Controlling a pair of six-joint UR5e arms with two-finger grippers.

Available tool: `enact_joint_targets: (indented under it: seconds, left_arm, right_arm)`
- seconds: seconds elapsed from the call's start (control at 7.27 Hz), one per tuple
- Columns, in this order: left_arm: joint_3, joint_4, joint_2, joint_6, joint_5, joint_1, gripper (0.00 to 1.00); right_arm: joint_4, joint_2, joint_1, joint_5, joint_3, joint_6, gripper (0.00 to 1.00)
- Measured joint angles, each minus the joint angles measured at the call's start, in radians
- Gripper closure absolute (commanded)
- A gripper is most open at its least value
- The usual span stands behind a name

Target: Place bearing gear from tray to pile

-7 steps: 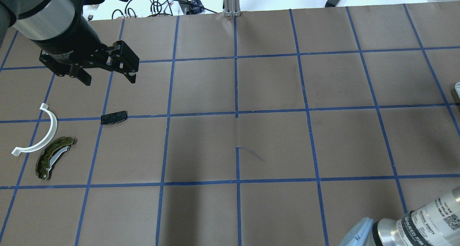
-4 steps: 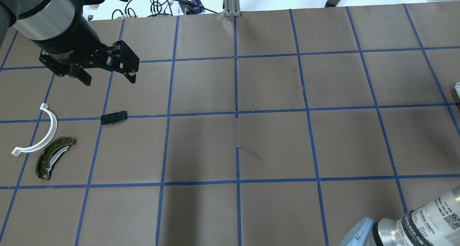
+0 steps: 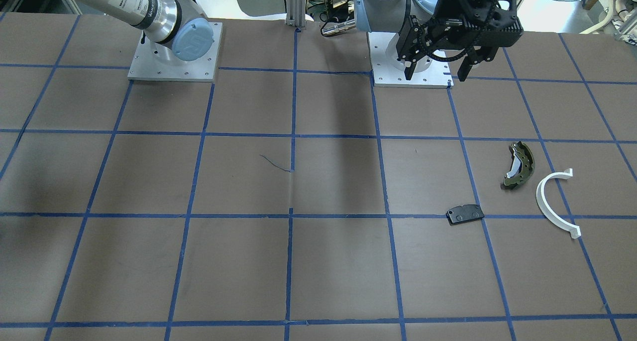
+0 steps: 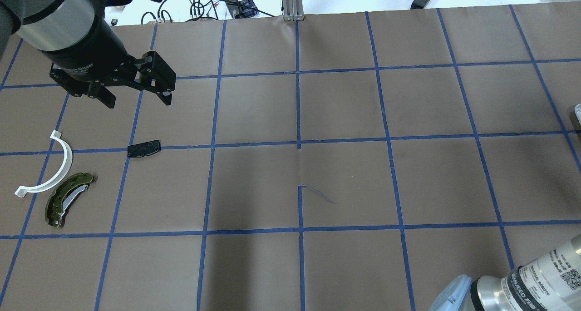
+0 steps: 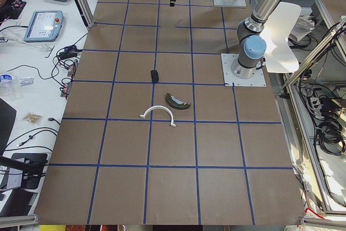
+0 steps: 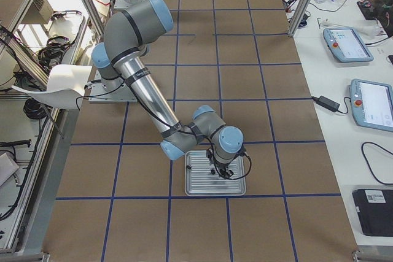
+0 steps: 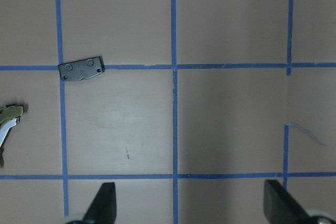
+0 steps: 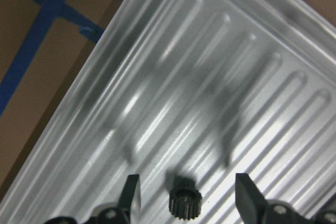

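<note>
The bearing gear [image 8: 185, 202], small, black and toothed, lies on the ribbed metal tray [image 8: 173, 66]. My right gripper [image 8: 188, 199] is open just above the tray, its fingers on either side of the gear and apart from it. The exterior right view shows that gripper [image 6: 220, 170] down over the tray [image 6: 196, 189]. The pile lies at the other end: olive-green brake shoe [image 4: 68, 198], white arc [image 4: 50, 165], black pad plate [image 4: 144, 148]. My left gripper [image 4: 136, 97] is open and empty, held above the table beyond the pad plate.
Brown paper with a blue tape grid covers the table [image 4: 345, 175]. The arm bases stand on metal plates [image 3: 173, 57] at the robot's side. Cables [image 4: 199, 2] and a post [image 4: 292, 2] are at the far edge. Teach pendants [image 6: 371, 102] lie on a side bench.
</note>
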Motion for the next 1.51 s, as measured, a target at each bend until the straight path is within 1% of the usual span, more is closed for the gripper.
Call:
enact_joint_targets:
  seconds: [0.14, 0.28, 0.41, 0.55, 0.69, 0.83, 1.24, 1.38, 1.51]
  left_arm:
    - [0.0, 0.0, 0.0, 0.0, 0.0, 0.0, 0.0]
    - [0.0, 0.0, 0.0, 0.0, 0.0, 0.0, 0.0]
    - [0.0, 0.0, 0.0, 0.0, 0.0, 0.001, 0.0]
    - [0.0, 0.0, 0.0, 0.0, -0.001, 0.0, 0.0]
    - [0.0, 0.0, 0.0, 0.0, 0.0, 0.0, 0.0]
    - [0.001, 0.0, 0.0, 0.0, 0.0, 0.0, 0.0]
    - [0.001, 0.0, 0.0, 0.0, 0.0, 0.0, 0.0]
    - [0.001, 0.0, 0.0, 0.0, 0.0, 0.0, 0.0]
    - [0.001, -0.001, 0.0, 0.0, 0.0, 0.0, 0.0]
  right_arm:
    - [0.0, 0.005, 0.0, 0.0, -0.001, 0.001, 0.45]
    - [-0.001, 0.008, 0.0, -0.002, -0.002, 0.002, 0.63]
    - [-0.001, 0.009, 0.0, -0.011, -0.003, 0.003, 0.74]
    - [0.0, 0.01, 0.0, -0.029, -0.003, 0.005, 0.82]
    - [0.0, 0.01, 0.0, -0.052, -0.004, 0.011, 0.94]
    - [0.0, 0.01, 0.0, -0.076, -0.003, 0.019, 1.0]
    - [0.014, -0.002, 0.0, -0.124, -0.007, 0.026, 1.0]
    - [0.032, -0.026, 0.003, -0.134, -0.006, 0.038, 1.0]
    - [0.07, -0.059, 0.019, -0.12, -0.004, 0.079, 1.0]
